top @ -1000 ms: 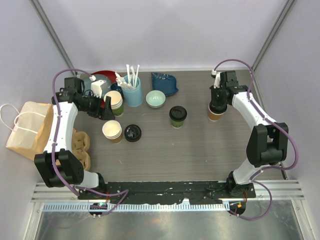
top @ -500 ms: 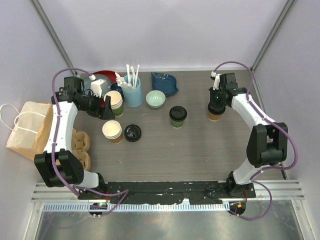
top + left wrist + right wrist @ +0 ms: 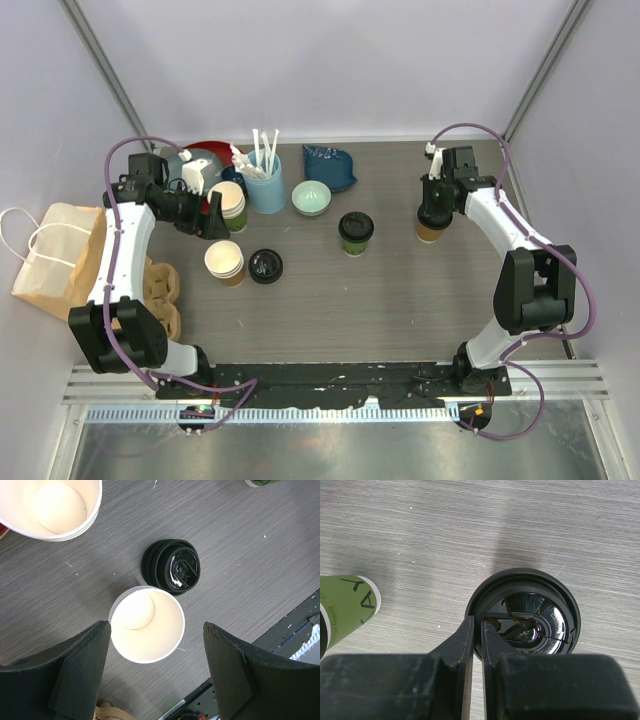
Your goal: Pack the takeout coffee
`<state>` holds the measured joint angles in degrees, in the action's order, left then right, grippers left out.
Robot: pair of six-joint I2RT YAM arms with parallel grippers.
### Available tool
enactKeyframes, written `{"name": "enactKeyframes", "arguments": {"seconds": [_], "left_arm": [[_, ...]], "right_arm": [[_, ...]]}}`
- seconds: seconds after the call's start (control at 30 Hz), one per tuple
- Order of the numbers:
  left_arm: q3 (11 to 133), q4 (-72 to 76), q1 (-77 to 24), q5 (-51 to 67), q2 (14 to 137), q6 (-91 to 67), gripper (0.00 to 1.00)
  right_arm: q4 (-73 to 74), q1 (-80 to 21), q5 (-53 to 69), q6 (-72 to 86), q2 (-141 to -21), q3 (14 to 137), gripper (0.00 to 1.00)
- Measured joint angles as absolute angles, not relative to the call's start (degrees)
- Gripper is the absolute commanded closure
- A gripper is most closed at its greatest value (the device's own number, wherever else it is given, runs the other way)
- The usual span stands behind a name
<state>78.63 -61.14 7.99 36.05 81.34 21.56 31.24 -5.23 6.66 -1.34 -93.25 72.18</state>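
On the green-walled cup [image 3: 346,606] in the right wrist view, you can read two large dark letters, a "Y" and an "A", lying sideways on the wall; the finer print at its left edge is too small to make out. The black lid [image 3: 555,611] beside it carries raised lettering around its top, but you won't be able to read it through the glare. Nothing else in your three views is legible.
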Motion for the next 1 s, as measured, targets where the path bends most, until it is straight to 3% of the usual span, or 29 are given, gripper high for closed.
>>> {"name": "enactKeyframes", "arguments": {"seconds": [0.67,0.7,0.73,0.83,1.0], "left_arm": [[78.63,-61.14,7.99,36.07,81.43,21.74,0.21],[78.63,-61.14,7.99,36.07,81.43,21.74,0.21],[78.63,-61.14,7.99,36.07,81.43,21.74,0.21],[78.63,-61.14,7.99,36.07,81.43,21.71,0.21],[78.63,-61.14,7.99,36.07,81.43,21.71,0.21]], "right_arm": [[26.39,-4.36,8.14,-0.80,-91.74,67.96,0.99],[26.28,-4.29,8.25,-0.73,-91.64,67.88,0.96],[26.28,-4.25,8.36,-0.71,-91.61,67.85,0.86],[26.30,-4.25,8.78,-0.19,-91.53,67.85,0.67],[26.70,-4.23,10.50,0.47,-91.24,67.94,0.54]]}}
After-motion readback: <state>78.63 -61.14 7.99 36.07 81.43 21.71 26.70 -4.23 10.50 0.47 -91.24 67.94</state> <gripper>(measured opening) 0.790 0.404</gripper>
